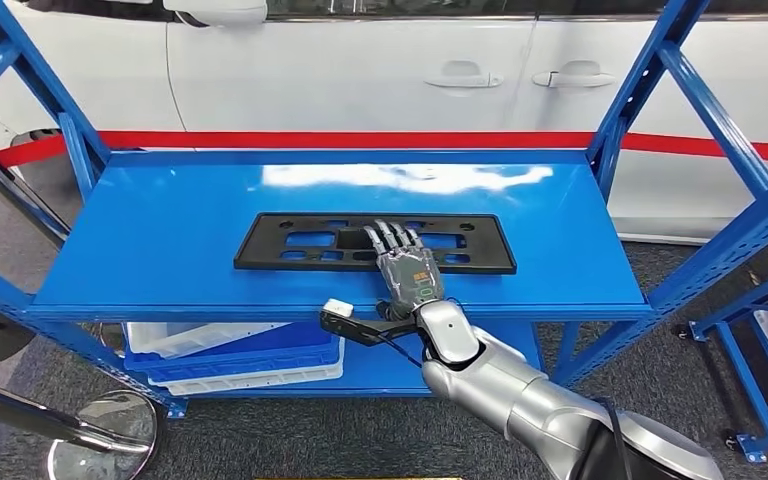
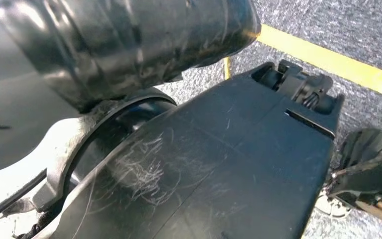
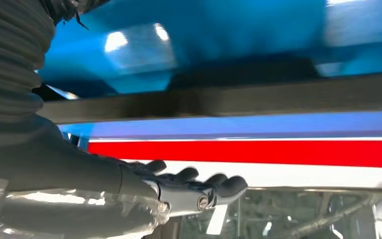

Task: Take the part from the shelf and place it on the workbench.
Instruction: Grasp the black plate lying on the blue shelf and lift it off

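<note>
Right hand (image 1: 407, 268) lies flat, fingers extended, over black part (image 1: 300, 242).

- You've got grey carpet floor (image 1: 290, 435), yellow line (image 2: 328, 59) across it
- White car (image 1: 360, 70) behind, red stripe (image 1: 360, 139) (door handles visible)
- Chrome stanchion base (image 1: 100, 440) beside you

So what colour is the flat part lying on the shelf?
Black; the part lies on the blue shelf, clearest in the head view.
</note>
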Tool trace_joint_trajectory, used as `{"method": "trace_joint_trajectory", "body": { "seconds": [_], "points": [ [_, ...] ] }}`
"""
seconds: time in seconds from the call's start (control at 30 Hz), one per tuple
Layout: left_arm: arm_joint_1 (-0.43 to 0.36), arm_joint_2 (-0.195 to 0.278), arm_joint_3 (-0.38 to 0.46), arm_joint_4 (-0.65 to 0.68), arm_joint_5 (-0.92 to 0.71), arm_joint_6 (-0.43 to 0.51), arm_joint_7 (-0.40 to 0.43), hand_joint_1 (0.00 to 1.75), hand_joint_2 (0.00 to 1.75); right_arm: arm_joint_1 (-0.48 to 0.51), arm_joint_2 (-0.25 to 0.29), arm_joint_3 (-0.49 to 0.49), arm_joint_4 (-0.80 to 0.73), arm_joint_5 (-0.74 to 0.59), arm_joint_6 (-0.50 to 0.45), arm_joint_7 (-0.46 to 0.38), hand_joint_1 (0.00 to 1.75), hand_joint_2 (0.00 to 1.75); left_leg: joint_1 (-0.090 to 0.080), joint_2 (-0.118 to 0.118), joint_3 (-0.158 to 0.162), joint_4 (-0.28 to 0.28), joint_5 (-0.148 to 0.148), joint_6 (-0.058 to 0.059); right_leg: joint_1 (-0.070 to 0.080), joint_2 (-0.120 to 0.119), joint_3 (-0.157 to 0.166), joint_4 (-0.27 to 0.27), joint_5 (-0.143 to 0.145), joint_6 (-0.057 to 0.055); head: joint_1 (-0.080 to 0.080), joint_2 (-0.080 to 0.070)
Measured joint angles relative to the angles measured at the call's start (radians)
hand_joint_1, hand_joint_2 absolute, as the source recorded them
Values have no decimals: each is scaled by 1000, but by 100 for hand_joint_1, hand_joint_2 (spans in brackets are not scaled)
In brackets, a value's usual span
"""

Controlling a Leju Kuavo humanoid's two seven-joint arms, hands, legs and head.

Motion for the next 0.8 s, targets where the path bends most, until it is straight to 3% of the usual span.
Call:
{"method": "trace_joint_trajectory", "body": {
  "seconds": [0.1,0.13,0.23,0.27,0.3,0.33,0.4,0.43,0.53,0.57,0.63,0.7,0.73,0.77,0.8],
  "points": [
    [4,0,0,0,4,9,5,0,0,1,-9,0,0,15,-1,9,0,175,-3,-1,-3,15,-13,-12,1,-1,78,-169,66,-8,0,0],
    [7,0,0,1,6,11,8,0,0,2,-14,0,2,37,-1,34,0,175,-2,0,-28,71,-44,-25,1,-2,103,-218,81,-19,-2,0],
    [14,1,0,2,11,8,14,0,0,2,-23,0,13,88,1,124,0,175,3,1,-136,290,-132,-54,-1,-2,115,-228,81,-44,-7,0],
    [15,1,0,2,13,8,13,0,0,2,-25,0,16,88,4,139,0,175,3,1,-137,289,-118,-53,0,-1,116,-228,80,-44,-7,0],
    [15,2,0,2,14,8,12,0,0,1,-27,0,19,90,6,152,0,175,3,1,-116,244,-87,-51,0,0,118,-228,80,-44,-7,0],
    [15,2,0,2,15,7,10,0,0,-1,-29,0,22,93,8,163,0,175,3,1,-82,174,-52,-47,0,1,120,-228,79,-42,-7,0],
    [15,2,0,2,15,6,9,0,0,-4,-36,0,27,101,9,178,0,175,0,0,-22,55,-14,-38,3,2,122,-228,77,-35,-6,0],
    [15,2,0,2,15,3,9,0,0,-5,-41,-1,30,104,9,182,27,175,-3,0,-8,26,-10,-34,4,2,122,-229,76,-30,-6,0],
    [18,1,0,2,16,-6,8,0,0,-3,-52,-3,36,104,14,182,152,175,-3,-1,-2,11,-8,-18,4,1,124,-231,75,-13,-4,0],
    [18,1,0,2,16,-7,8,0,0,-1,-56,-4,37,102,17,181,167,175,-1,0,1,5,-4,-12,3,1,118,-218,65,-8,-3,0],
    [17,-1,0,2,18,-7,6,0,0,6,-63,-5,39,101,18,177,170,175,1,1,4,-3,2,0,1,-1,79,-133,13,-3,1,0],
    [18,-1,0,2,21,-7,6,0,0,18,-69,-5,40,102,17,172,172,175,-1,1,2,-3,2,5,1,-1,19,-5,-44,-1,4,0],
    [19,-1,0,2,23,-7,6,0,0,23,-72,-5,41,104,15,169,173,175,-1,1,2,-2,2,5,1,-1,0,33,-53,0,4,0],
    [20,-1,0,3,25,-9,6,0,0,26,-74,-5,41,105,14,166,174,175,-1,1,2,-1,1,5,1,-1,-1,35,-41,0,4,0],
    [21,-1,0,3,28,-14,7,0,0,27,-75,-5,41,105,13,161,174,175,-2,0,3,1,0,4,0,-1,16,-1,-14,-1,4,0]
  ]
}}
